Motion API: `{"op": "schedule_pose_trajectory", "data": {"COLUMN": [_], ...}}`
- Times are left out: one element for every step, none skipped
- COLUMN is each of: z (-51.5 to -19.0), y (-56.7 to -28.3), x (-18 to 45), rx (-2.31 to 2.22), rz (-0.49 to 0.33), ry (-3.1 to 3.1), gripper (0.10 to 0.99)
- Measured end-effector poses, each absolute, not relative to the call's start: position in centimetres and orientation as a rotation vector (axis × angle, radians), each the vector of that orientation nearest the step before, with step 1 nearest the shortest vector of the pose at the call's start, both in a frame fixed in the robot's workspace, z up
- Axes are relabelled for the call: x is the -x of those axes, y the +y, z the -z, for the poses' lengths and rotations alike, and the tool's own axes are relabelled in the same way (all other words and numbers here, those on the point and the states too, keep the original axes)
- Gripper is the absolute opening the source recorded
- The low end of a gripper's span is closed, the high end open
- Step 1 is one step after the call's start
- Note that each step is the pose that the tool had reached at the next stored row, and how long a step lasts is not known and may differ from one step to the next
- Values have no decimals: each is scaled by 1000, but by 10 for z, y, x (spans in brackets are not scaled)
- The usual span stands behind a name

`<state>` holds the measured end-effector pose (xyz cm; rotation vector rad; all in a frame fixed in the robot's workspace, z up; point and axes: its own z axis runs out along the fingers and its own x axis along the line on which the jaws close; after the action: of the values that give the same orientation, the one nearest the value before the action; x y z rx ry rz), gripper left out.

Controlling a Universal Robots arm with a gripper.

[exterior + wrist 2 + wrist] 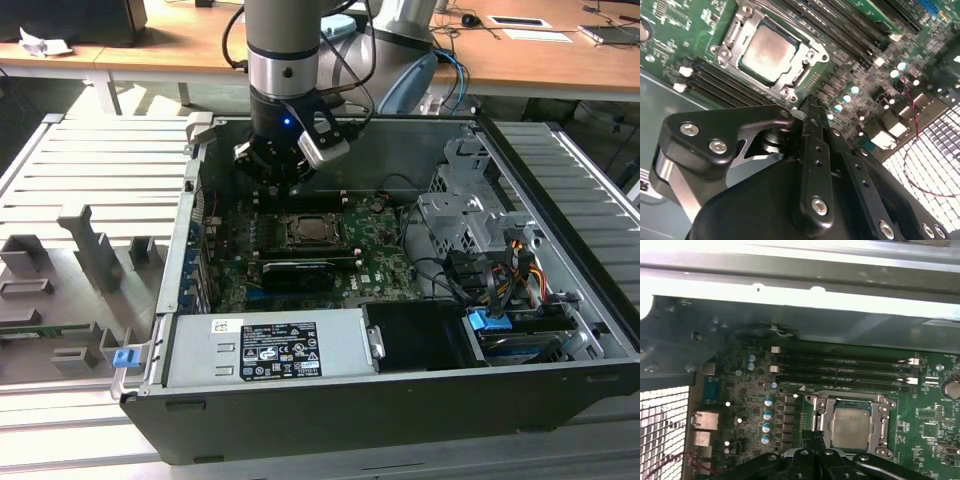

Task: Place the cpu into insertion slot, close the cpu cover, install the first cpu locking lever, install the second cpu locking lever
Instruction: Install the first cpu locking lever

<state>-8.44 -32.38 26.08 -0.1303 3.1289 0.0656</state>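
Observation:
The cpu [767,51] [850,427] lies flat in its socket on the green motherboard [375,262], its pale metal top showing through the window of the cpu cover [751,31] [821,416]. The silvery cover frame lies down flat around the chip. In the exterior view the socket with the cpu [304,231] sits mid-board. My gripper [277,172] [815,439] [811,106] hovers just above the board beside the socket, towards the case's far wall. Its black fingers are pressed together with nothing between them. I cannot make out the locking levers' positions.
The open computer case [560,380] walls the board on all sides. Black memory slots [840,371] run beside the socket. A long black card [298,272], a power supply box [270,348] and a drive cage with cables [470,230] crowd the near and right parts.

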Motion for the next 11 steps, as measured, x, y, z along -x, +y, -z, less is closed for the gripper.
{"op": "schedule_pose_trajectory", "data": {"z": [-261,-261,-261,-261,-261,-261,-261,-261,-261,-261,-261], "y": [-323,-323,-323,-322,-322,-321,-321,-321,-319,-315,-310], "x": [90,92,94,98,100,101,103,104,104,104,104], "rx": [130,130,130,130,130,130,130,130,130,130,130], "rz": [-66,-66,-66,-66,-66,-67,-66,-66,-66,-66,-66], "ry": [3129,3129,3129,3129,3129,3129,3129,3129,3129,3129,3129], "gripper": [106,106,106,106,106,106,106,106,106,106,106]}}
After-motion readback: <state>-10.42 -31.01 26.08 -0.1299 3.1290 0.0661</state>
